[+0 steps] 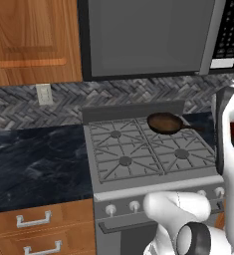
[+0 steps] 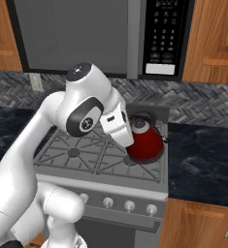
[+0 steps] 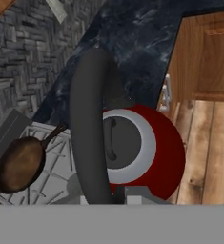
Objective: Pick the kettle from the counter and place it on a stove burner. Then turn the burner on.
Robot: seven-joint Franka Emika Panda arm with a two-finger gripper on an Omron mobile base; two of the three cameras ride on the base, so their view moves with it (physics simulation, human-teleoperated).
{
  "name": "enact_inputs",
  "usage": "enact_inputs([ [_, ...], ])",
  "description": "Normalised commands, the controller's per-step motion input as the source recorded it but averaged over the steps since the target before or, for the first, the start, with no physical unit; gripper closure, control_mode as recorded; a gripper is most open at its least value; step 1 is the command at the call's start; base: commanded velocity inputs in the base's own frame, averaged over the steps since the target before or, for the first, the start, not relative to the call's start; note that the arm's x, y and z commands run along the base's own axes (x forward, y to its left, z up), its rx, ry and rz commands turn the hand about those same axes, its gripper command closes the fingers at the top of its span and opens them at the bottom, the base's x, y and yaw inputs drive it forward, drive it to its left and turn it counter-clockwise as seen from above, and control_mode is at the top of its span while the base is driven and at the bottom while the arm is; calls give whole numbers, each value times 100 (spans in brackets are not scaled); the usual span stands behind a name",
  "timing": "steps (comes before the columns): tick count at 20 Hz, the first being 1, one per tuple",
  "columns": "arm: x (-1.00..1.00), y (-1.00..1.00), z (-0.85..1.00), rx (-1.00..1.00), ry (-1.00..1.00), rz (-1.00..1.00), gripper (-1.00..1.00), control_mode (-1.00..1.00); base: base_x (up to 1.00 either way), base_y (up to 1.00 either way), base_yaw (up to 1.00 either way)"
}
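Kettle (image 2: 145, 140) is off the table (image 2: 203, 155) and in the air to the right of the stove's front right burner (image 1: 182, 154), beside the skillet (image 1: 164, 122), the gripper apparently clamped on its handle (image 3: 87, 128); setting down and the knob (image 2: 152, 209) remain.

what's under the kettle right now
In the right base view the kettle appears in front of the grey grate at the stove's back right corner. The front right burner cap is in plain view, with nothing over it; the kettle is held in the air, not touching the grate.
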Motion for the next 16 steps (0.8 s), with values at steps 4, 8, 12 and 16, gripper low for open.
enact_inputs([
  [4,-24,45,-6,8,0,0,100,-100,0,0,0],
  [8,-8,40,-5,10,-3,1,100,-100,0,0,0],
  [12,0,36,0,11,-1,2,100,-100,0,0,0],
  [16,0,36,0,10,0,2,100,-100,0,0,0],
])
